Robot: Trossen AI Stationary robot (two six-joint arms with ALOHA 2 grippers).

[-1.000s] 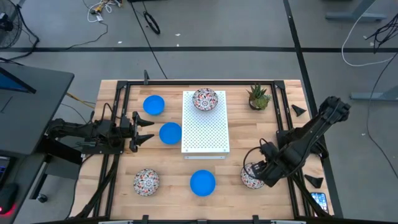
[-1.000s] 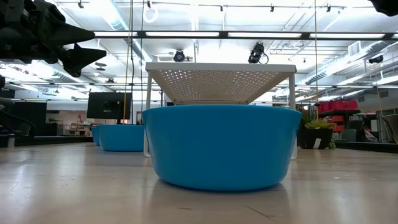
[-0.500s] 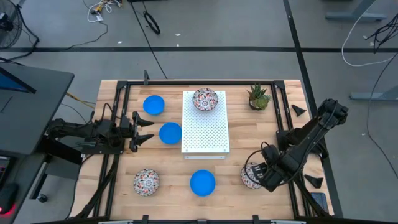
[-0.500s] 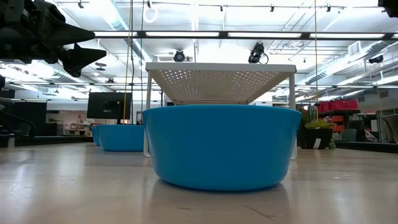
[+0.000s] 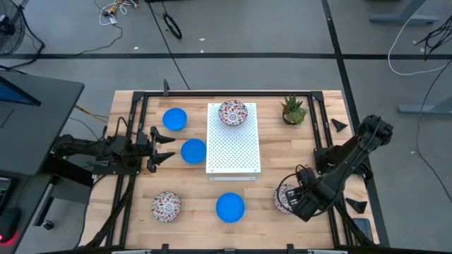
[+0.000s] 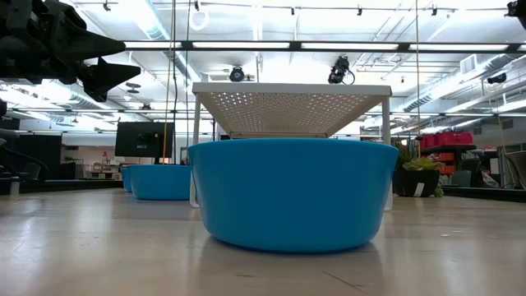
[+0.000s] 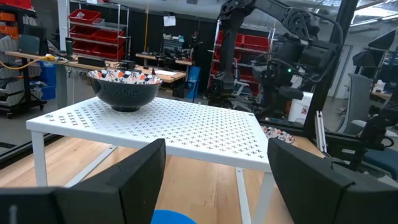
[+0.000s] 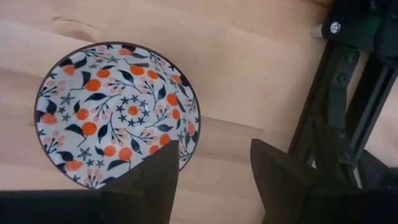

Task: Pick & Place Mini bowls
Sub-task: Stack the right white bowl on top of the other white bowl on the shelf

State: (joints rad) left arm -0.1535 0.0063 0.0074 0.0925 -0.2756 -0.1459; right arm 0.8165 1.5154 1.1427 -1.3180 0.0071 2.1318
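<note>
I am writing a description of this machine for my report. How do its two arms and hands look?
Both arms are dark, nearly black, built of jointed segments with thin black cables looped along them. The left hand ends in two pointed, wedge-shaped fingers of matte black. The right hand has the same dark, angular fingers. No coloured markings show on either.

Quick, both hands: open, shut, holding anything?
Left hand: open, empty, beside a blue bowl.
Right hand: open, empty, over the floral bowl by the table's right edge.
</note>
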